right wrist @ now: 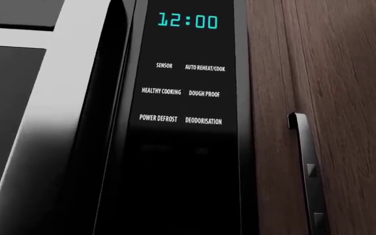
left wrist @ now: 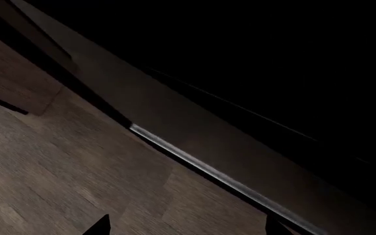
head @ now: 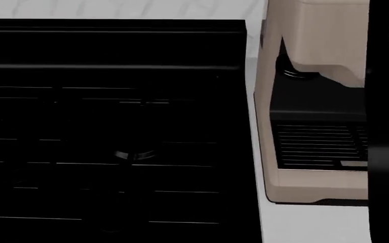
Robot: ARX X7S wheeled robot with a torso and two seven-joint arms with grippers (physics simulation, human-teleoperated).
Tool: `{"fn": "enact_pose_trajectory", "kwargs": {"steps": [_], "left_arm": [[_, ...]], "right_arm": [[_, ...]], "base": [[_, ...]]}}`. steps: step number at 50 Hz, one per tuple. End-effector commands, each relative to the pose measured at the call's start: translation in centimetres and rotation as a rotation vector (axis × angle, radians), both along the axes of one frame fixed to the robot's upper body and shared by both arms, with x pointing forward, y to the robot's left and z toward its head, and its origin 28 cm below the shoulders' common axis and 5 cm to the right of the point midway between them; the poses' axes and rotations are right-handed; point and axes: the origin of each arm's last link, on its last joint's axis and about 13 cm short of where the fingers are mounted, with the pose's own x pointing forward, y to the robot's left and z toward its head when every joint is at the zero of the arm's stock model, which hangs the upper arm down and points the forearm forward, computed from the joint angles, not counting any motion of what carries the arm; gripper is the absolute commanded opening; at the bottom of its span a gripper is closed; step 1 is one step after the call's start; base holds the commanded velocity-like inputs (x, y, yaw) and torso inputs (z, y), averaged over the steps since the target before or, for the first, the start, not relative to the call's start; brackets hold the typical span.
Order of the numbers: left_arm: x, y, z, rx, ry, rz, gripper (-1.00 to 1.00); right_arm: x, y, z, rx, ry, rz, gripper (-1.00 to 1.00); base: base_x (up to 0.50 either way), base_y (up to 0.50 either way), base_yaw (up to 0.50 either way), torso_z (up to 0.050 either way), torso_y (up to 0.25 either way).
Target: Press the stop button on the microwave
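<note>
Right wrist view, closest: microwave control panel (right wrist: 184,98), display (right wrist: 188,21) reads 12:00, labels SENSOR to DEODORISATION below; stop button not legible, lower labels blurred. Wood cabinet (right wrist: 332,73) with metal handle (right wrist: 303,161) at 3 o'clock of panel. Head view: dark stovetop (head: 113,131), beige coffee machine (head: 316,101) at 3 o'clock. Left gripper's fingertips visible in left wrist view, apart and empty; right gripper not visible in any view, state unknown.

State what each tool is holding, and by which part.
Left tool: nothing, its jaws are apart and empty. Right tool: cannot be told, its jaws don't show. The right wrist view shows the microwave control panel.
</note>
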Motion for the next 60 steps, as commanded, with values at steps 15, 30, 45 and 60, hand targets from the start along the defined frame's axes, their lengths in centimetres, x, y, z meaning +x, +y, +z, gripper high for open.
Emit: {"fn": "enact_pose_trajectory", "kwargs": {"steps": [15, 30, 45, 60], "left_arm": [[0.3, -0.1, 0.0, 0.0, -0.002, -0.015, 1.0], [0.3, -0.1, 0.0, 0.0, -0.002, -0.015, 1.0], [0.3, -0.1, 0.0, 0.0, -0.002, -0.015, 1.0], [0.3, -0.1, 0.0, 0.0, -0.002, -0.015, 1.0]], "right_arm": [[-2.9, -0.2, -1.4, -0.025, 0.044, 0.011, -1.0], [-4.3, 0.2, -3.0, -0.041, 0.102, 0.066, -1.0], [-4.1, -0.1, -4.2, -0.057, 0.129, 0.05, -1.0], [-3.2, -0.3, -5.7, -0.065, 0.177, 0.045, -1.0]], "base": [[0.0, 0.0, 0.0, 0.0, 0.0], [0.0, 0.0, 0.0, 0.0, 0.0], [0.0, 0.0, 0.0, 0.0, 0.0], [0.0, 0.0, 0.0, 0.0, 0.0]]}}
